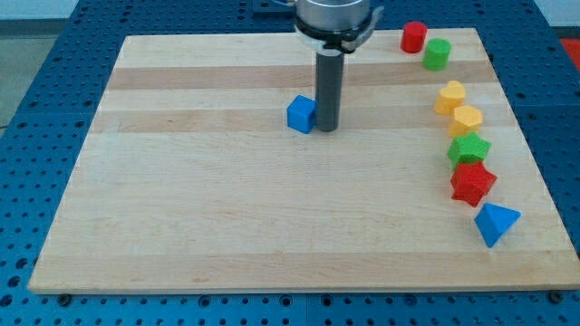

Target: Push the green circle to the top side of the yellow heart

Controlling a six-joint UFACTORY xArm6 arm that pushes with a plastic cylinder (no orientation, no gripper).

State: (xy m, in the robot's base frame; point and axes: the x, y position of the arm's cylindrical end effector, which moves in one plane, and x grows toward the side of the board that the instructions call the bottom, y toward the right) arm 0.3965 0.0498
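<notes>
From the one camera view: my tip (pixel 327 128) is a bare rod with no fingers to open or close, and it sits just beside the blue cube (pixel 301 114), at its 3 o'clock. To do this step well, I judge the tip should leave the cube alone, swing round to the green circle (pixel 437 54) and nudge it gently so it stops at 12 o'clock of the yellow heart (pixel 449 96) without knocking the red cylinder (pixel 414 37). The circle lies well apart from my tip at about 2 o'clock, near the board's (pixel 227 226) top-right corner, already roughly at 11 o'clock of the heart.

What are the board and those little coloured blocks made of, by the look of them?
The board looks like pale wood, matt: grain lines and glued strips of differing tone run across it. The blocks, such as the blue cube beside my tip and the red star, look like painted wood or plastic: flat even colour, slight sheen, no grain. Which of the two, I cannot tell.
</notes>
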